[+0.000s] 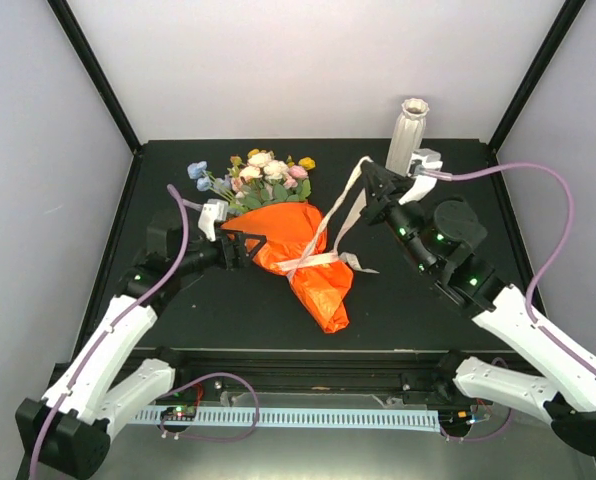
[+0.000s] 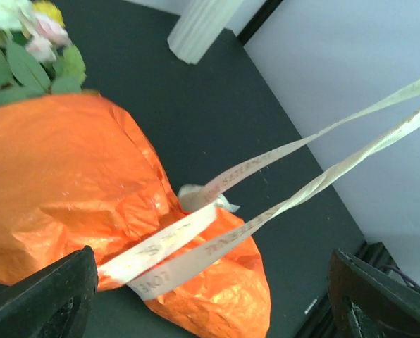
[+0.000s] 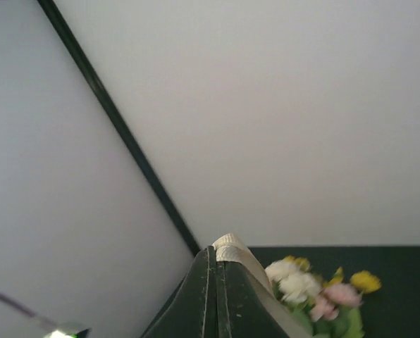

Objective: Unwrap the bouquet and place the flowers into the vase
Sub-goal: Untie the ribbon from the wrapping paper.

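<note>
Right tool [image 3: 211,251] clenched on cream ribbon [image 2: 252,164], its printed lettering unreadable; left tool [image 2: 210,289] released beside bouquet [image 2: 62,183] of crinkled glossy orange paper; ribbed white vase [image 1: 408,135] behind.

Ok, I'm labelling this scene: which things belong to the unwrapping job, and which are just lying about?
Job: bouquet, ribbon, flowers, vase, right gripper shut on the ribbon.
Not the job's: purple cables, white cable strip; both rig fittings.

Ribbon [image 2: 161,243]: printed lettering along length, too blurred to read.
</note>
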`<action>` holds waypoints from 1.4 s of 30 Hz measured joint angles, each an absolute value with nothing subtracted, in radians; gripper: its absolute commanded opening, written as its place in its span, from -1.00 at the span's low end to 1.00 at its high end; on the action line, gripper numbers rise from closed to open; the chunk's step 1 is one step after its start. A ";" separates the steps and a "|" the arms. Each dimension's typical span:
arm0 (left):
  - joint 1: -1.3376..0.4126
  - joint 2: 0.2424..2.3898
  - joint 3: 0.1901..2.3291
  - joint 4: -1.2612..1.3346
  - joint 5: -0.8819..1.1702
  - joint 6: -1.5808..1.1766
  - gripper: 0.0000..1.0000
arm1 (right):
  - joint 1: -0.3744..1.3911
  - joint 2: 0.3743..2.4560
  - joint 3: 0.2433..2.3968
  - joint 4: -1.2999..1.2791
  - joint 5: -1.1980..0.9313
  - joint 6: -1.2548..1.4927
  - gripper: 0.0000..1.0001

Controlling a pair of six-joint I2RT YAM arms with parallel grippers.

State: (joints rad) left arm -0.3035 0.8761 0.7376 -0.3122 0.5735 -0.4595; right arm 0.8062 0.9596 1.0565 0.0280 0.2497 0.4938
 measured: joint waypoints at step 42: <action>-0.304 0.608 0.723 -0.509 0.287 -0.216 0.98 | 0.200 1.328 1.994 -0.113 0.676 -0.219 -0.98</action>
State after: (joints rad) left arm -0.3042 0.6079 0.7235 -0.5091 0.2874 -0.2165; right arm 0.2005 1.3285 1.9942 -0.1135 0.6762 -0.2188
